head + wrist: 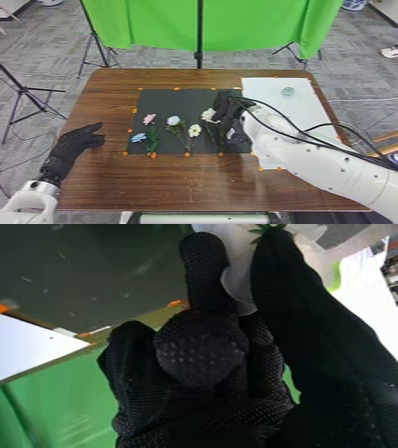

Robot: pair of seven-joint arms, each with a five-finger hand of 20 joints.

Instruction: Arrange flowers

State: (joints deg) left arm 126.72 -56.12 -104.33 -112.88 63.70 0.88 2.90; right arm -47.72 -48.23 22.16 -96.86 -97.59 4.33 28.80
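In the head view, my right hand is over the mat's right part, beside a white flower. In the right wrist view, my right hand pinches a white flower between its digits; its green part shows near their tips. A pink flower, a blue flower, another white flower and a cream flower lie on the dark mat. A clear glass vase is on the white sheet. My left hand is open left of the mat.
The brown table carries orange tape pieces around the mat and sheet. A green backdrop and black stands are behind it, and another stand is to the left.
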